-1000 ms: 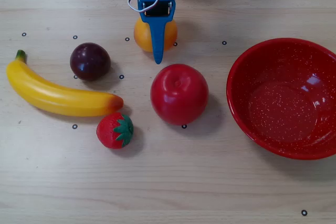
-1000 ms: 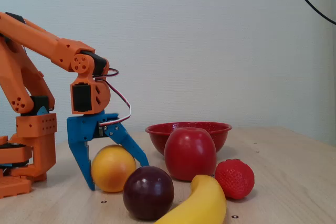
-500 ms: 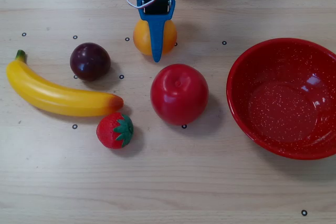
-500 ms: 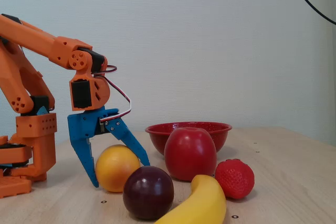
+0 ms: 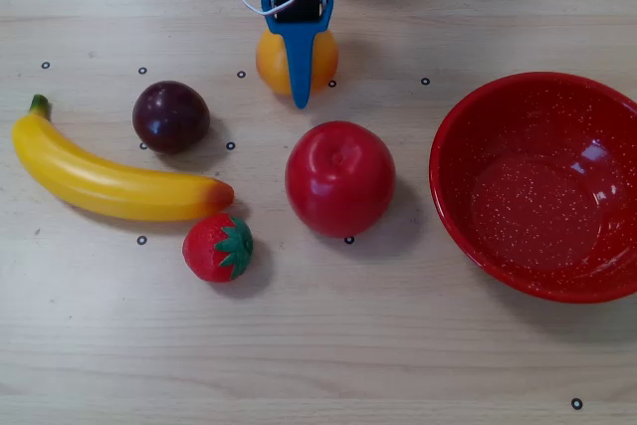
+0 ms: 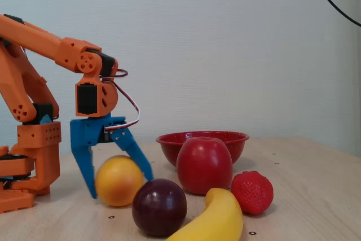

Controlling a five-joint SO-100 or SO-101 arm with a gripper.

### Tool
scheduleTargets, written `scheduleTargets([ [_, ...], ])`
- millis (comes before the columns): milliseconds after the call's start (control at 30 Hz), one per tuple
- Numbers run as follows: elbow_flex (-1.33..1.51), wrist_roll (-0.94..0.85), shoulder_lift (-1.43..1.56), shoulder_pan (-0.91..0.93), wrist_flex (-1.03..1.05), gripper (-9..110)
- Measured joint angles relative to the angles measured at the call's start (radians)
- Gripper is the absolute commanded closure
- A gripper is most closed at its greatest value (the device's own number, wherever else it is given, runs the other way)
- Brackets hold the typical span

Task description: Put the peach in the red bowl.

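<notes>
Hand (image 6: 120, 189) lowered, fingers spread wide

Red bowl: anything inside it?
Nothing: the overhead view shows the red bowl's speckled interior bare. The peach sits on the table between the open gripper's fingers.

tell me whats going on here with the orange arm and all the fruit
The arm has its blue claw lowered around the peach, one finger on each side, jaws open. The peach sits on the table, apparently not lifted yet. The red bowl is empty, off to the right in the overhead view. The red apple lies between the peach and the bowl; a plum, banana and strawberry lie untouched nearby.
</notes>
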Motion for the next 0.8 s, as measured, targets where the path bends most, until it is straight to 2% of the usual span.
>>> scheduleTargets([
  [100,-0.109,-0.044,0.015,0.017,0.117,101],
  [433,-0.647,-0.227,0.029,0.298,0.486,101],
  [567,-0.857,-0.341,-0.051,0.469,0.532,101],
  [800,-1.114,-0.495,-0.362,0.758,0.489,101],
])
